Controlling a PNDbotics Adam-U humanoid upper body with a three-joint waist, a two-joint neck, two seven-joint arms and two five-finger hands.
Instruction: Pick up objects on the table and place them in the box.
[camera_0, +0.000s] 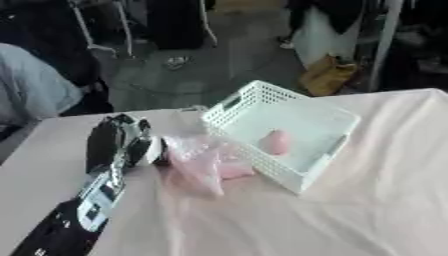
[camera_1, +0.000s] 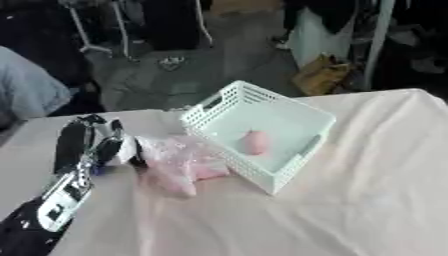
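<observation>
Left robot hand (camera_0: 122, 142) above the table (camera_0: 350, 210), fingers curled toward a pink bag (camera_0: 203, 167); whether actually gripping it, cannot tell. Bag just to its right, touching the near left wall of the white box (camera_0: 306, 131), long axis slanting far-left to near-right. Pink rounded item (camera_0: 276, 142) already inside the box. Short carry rightward and up over the wall. Right robot hand out of sight, so left clearly nearer.

The humanoid's left arm (camera_0: 83, 210) is mostly black, with a white-and-silver panel carrying dark markings along the forearm. Its left hand (camera_0: 118, 142) shows black fingers, pale silver joints and a white patch at the side.
</observation>
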